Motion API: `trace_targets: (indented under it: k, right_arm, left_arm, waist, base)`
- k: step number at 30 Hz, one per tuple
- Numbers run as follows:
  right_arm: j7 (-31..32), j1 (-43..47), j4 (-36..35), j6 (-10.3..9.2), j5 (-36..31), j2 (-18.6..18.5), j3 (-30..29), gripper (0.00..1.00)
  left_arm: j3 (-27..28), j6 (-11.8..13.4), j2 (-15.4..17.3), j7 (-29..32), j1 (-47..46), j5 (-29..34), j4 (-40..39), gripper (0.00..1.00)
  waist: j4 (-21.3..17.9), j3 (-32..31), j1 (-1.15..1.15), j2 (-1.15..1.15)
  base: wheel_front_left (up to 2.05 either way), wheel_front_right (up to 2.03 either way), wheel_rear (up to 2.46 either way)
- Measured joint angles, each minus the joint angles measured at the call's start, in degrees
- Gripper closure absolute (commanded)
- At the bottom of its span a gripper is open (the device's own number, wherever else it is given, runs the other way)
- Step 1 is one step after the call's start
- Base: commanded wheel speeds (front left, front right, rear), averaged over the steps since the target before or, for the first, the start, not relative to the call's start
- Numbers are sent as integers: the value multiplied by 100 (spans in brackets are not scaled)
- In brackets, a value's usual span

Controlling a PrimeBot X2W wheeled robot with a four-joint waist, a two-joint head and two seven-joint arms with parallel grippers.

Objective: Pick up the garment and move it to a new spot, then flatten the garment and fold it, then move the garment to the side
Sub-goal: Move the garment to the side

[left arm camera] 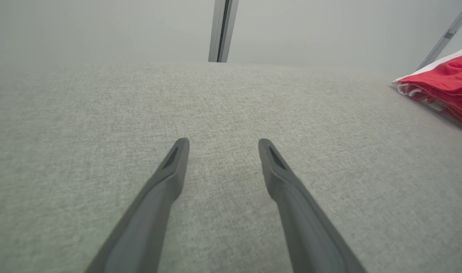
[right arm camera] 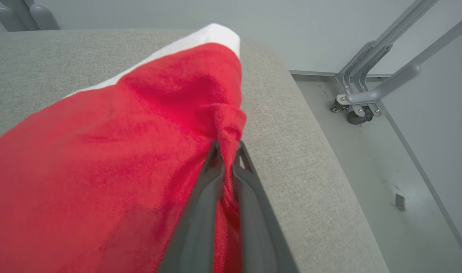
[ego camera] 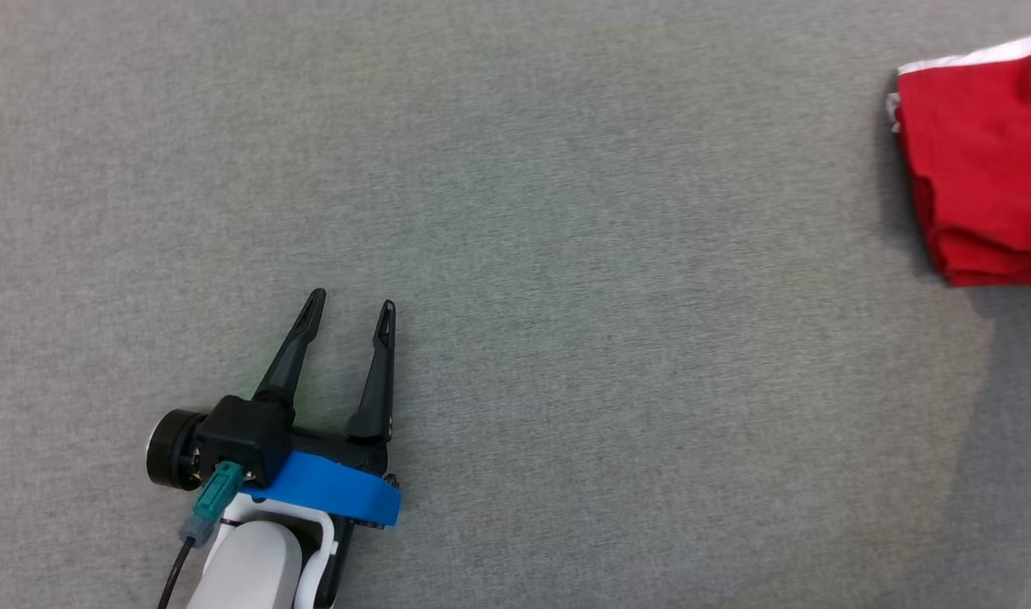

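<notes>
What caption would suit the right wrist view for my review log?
Right claw shut on a fold of the red garment, close to the grey surface edge.

The grey cloth-covered table has a rough, matt woven surface. The red cloth garment with white trim looks soft, fuzzy and dull. The left tool has dark matt plastic fingers, a smooth blue plastic band and a slightly glossy pale plastic forearm shell. The right tool is the same matt dark plastic. The grey metal tube frame looks smooth and satin.
</notes>
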Motion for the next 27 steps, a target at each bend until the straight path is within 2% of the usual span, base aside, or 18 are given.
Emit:
trace_targets:
  k: [2, 3, 4, 5, 11, 16, 27]
  right_arm:
    - [5, -163, 81, 1, -201, -89, -35, 100]
    - [5, -231, 120, 1, -339, -136, -29, 83]
    - [1, -294, 162, 1, -449, -171, -34, 58]
    - [-24, -357, 192, 1, -526, -190, -67, 0]
    - [-515, -621, 247, 1, -983, -134, -131, 0]
    - [-917, -661, 257, 1, -1098, 149, 114, 0]
    - [-1503, -616, 93, 1, -630, 719, 1140, 0]
  left_arm:
    - [-10, 0, -1, -7, -1, -21, -27, 0]
    - [-11, 0, 0, -8, -1, -29, -40, 0]
    - [-14, 1, 0, -22, -2, -31, -49, 0]
    - [-20, 13, -1, -24, -2, -31, -63, 0]
    - [-35, 48, -1, -33, -21, -40, -69, 0]
    - [-18, 73, 29, -46, -25, -85, -33, 0]
    - [231, 202, 56, -162, -44, -314, 172, 0]
  waist:
    - [82, 65, 0, 0]
    - [117, 91, 0, 0]
    - [142, 115, 0, 0]
    - [160, 137, 0, 0]
    - [153, 188, 0, 0]
    - [79, 135, 0, 0]
    - [109, -473, 0, 0]
  base:
    - [0, 0, 0]
    - [0, 0, 0]
    - [0, 0, 0]
    - [0, 0, 0]
    - [0, 0, 0]
    - [0, 0, 0]
    - [0, 0, 0]
